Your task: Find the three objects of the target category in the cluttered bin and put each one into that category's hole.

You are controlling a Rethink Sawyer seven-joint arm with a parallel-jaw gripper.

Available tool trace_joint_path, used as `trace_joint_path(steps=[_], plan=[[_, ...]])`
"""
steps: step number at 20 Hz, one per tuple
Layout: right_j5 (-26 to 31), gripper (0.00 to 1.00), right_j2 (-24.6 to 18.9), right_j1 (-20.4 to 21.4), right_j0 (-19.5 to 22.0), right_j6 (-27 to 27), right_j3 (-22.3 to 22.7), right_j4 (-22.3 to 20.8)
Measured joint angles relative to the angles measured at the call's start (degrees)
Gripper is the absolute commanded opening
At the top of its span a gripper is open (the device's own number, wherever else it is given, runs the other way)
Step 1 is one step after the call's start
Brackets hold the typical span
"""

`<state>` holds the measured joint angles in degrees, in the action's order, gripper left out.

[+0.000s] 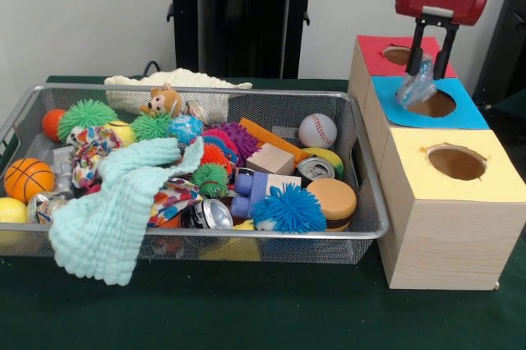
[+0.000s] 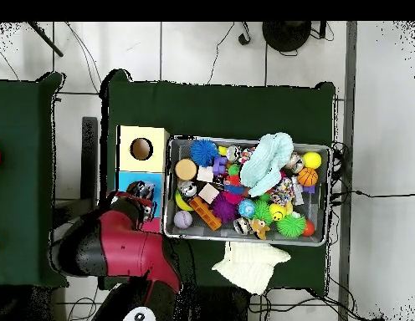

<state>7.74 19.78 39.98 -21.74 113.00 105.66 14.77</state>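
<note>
Wire bin: I see the mesh bin [image 1: 366,227] on the left, crowded with balls, spiky toys, cans and a mint cloth [image 1: 115,210] draped over its near rim.
Wooden box: three holes on the right, yellow-topped [image 1: 457,162] nearest, blue-topped [image 1: 433,104] in the middle, red-topped [image 1: 398,55] farthest.
Gripper: my gripper [image 1: 430,56] hangs over the blue hole, fingers closed narrowly on a crumpled clear plastic piece [image 1: 416,87].
Task item: its lower end sits just above the hole's left edge.
Risk: released here, I judge the light plastic could catch on the rim or cling to a finger instead of dropping through.
</note>
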Motion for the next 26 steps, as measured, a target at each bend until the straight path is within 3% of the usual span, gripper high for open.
trace_joint_path(steps=[11,12,26], plan=[[0.01,0.0,2.73,-2.04,-2.61,0.0,-1.32,2.17],[0.01,1.0,2.96,-2.16,-2.91,0.0,-1.32,2.25],[0.46,1.0,2.97,-2.78,-2.59,0.0,-1.33,2.31]])
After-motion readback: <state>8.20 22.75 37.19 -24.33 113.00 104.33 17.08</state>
